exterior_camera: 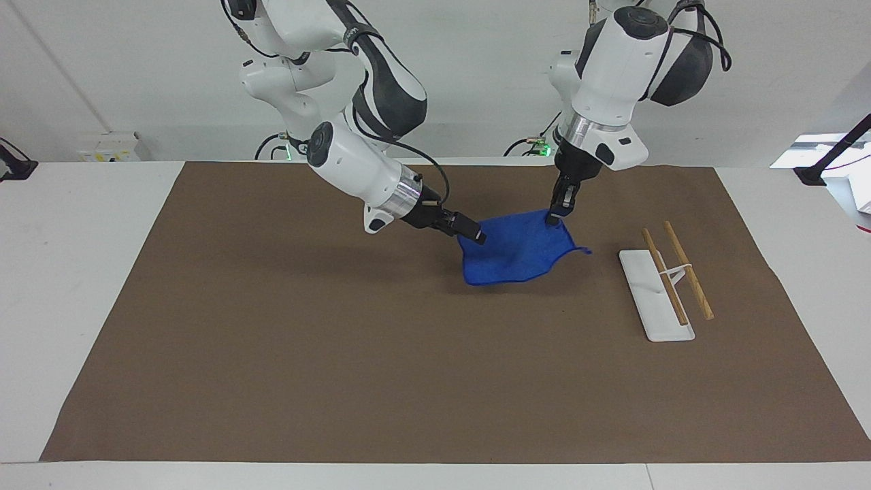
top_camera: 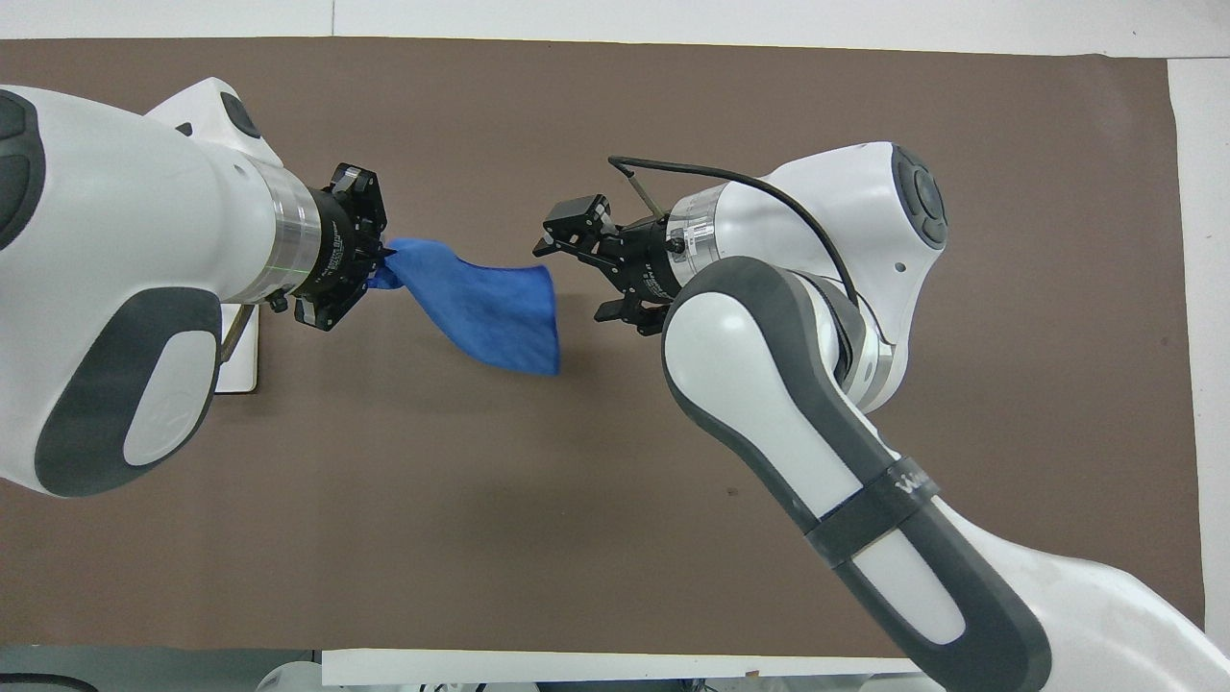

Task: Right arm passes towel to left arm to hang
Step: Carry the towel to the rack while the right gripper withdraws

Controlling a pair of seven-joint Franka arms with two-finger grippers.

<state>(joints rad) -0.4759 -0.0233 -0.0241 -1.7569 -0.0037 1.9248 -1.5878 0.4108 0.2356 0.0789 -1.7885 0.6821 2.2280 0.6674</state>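
The towel [exterior_camera: 515, 253], a bright blue cloth, hangs spread out from one top corner in my left gripper [exterior_camera: 554, 216], which is shut on it above the brown mat. In the overhead view the left gripper [top_camera: 382, 271] pinches that corner of the towel [top_camera: 480, 306]. My right gripper [exterior_camera: 476, 236] is beside the towel's free edge, toward the right arm's end. In the overhead view the right gripper [top_camera: 581, 264] is open, with a small gap to the cloth and nothing in it.
A white rack base with two wooden rods [exterior_camera: 665, 286] stands on the brown mat [exterior_camera: 340, 354] toward the left arm's end. In the overhead view only a bit of the rack base [top_camera: 240, 358] shows under the left arm.
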